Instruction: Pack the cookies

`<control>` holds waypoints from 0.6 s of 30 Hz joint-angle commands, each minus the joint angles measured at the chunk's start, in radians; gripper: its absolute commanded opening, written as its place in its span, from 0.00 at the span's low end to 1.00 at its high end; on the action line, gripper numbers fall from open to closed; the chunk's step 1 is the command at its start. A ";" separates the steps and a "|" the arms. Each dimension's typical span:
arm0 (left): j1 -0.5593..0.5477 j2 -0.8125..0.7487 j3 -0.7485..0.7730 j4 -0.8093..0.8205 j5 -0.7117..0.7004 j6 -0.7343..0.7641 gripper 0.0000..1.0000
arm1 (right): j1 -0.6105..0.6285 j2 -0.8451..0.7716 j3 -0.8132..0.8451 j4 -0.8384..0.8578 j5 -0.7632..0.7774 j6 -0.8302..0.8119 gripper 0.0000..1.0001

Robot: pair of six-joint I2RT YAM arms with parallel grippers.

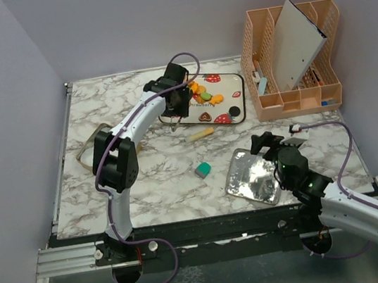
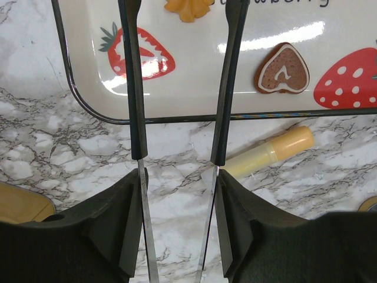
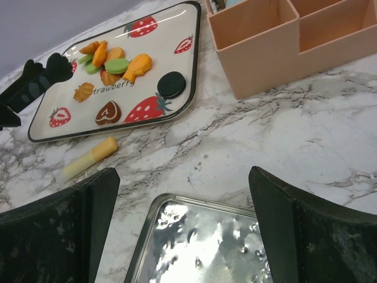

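Left gripper (image 1: 181,106) hung partly open and holding a pair of black-tipped tongs over the near-left rim of the tray (image 3: 150,38), its arm stretched forward with the elbow raised and the wrist angled down. We read "Strawberry" printed on the tray. We saw the cookies (image 3: 112,62) lying on that tray, most in a heap, with a brown heart (image 3: 108,112) and a black disc (image 3: 171,84) apart from it. Right gripper (image 3: 182,177) stood wide open, holding nothing, low over the far edge of the tin (image 3: 194,247).
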 commanded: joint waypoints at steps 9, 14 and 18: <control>-0.010 -0.198 -0.177 0.050 0.100 0.021 0.52 | 0.002 0.178 0.184 0.018 -0.234 -0.024 1.00; -0.035 -0.283 -0.263 0.093 0.163 0.020 0.52 | 0.002 0.322 0.330 -0.003 -0.227 -0.037 1.00; -0.059 -0.352 -0.329 0.133 0.215 0.029 0.52 | 0.000 0.459 0.451 0.008 -0.234 -0.086 1.00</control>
